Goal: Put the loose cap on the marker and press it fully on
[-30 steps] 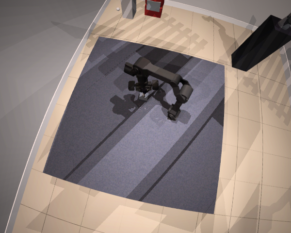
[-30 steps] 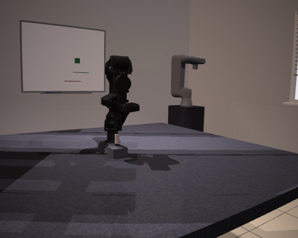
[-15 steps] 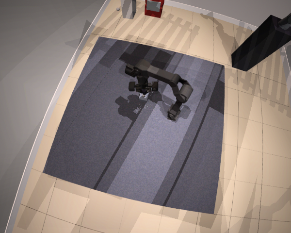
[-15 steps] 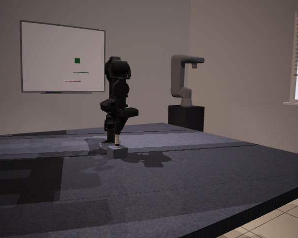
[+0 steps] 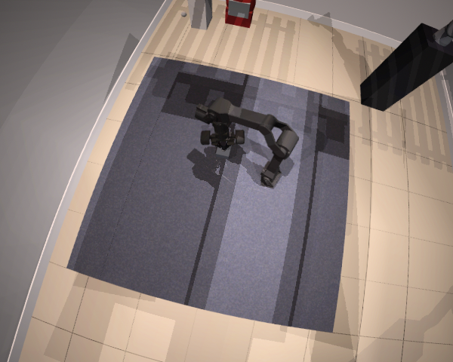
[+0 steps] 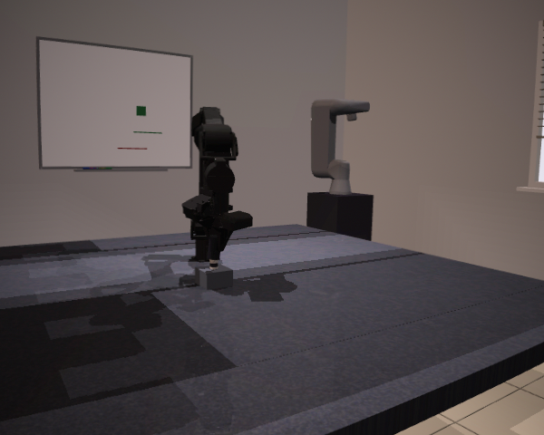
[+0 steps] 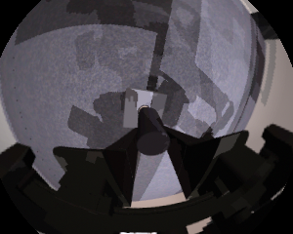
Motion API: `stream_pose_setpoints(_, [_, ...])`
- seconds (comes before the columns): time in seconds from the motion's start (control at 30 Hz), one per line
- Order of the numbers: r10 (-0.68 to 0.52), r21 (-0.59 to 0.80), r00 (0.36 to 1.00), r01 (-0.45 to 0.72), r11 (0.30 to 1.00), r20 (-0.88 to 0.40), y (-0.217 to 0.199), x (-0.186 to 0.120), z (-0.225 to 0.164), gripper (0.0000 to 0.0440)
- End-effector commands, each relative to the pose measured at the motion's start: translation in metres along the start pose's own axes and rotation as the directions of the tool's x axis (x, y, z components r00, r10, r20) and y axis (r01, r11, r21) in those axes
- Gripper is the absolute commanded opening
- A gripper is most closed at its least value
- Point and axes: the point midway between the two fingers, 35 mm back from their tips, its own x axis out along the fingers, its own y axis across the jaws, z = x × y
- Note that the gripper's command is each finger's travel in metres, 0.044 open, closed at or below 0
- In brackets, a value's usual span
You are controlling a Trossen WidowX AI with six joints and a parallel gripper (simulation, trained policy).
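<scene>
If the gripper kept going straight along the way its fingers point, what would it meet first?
Likely the marker in the grey holder block: the dark cap in the gripper seems already over its top, though exact depth is unclear.

Looks like a robotics lab: whiteboard (image 6: 115, 102) on wall, second arm (image 6: 323, 138) on black pedestal (image 5: 404, 72) (image 6: 340, 213) beyond the table's far corner (image 6: 297, 226).

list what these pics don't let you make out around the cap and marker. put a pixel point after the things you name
- Marker (image 6: 213, 265) tip: exterior view, hidden by the dark cap (image 6: 213, 246) (image 7: 152, 142) and the gripper (image 6: 214, 250) (image 7: 149, 130).
- Whether the cap is fully on: wrist view, the cap itself blocks the joint.
- Marker's lower end: exterior view, hidden inside the holder block (image 5: 223, 152) (image 6: 217, 279) (image 7: 130, 114).
- Cap in the top view: lost among the dark gripper parts, too small.
</scene>
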Motion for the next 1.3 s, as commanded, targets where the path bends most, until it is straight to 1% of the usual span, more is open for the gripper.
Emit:
stream_pose_setpoints(0.0, [-0.031, -0.014, 0.999, 0.031, 0.999, -0.022, -0.004, 0.013, -0.003, 0.0003])
stream_pose_setpoints(0.13, [-0.035, -0.024, 0.999, 0.035, 0.999, -0.02, -0.005, 0.019, -0.002, 0.0005])
stream_pose_setpoints(0.2, [-0.043, -0.026, 0.999, 0.043, 0.999, -0.021, -0.006, 0.023, -0.002, 0.0058])
stream_pose_setpoints(0.53, [-0.057, -0.029, 0.998, 0.056, 0.998, -0.035, -0.01, 0.027, -0.005, 0.0106])
stream_pose_setpoints(1.27, [-0.05, -0.063, 0.999, 0.05, 0.997, 0.004, -0.011, 0.032, 0.002, 0.0131])
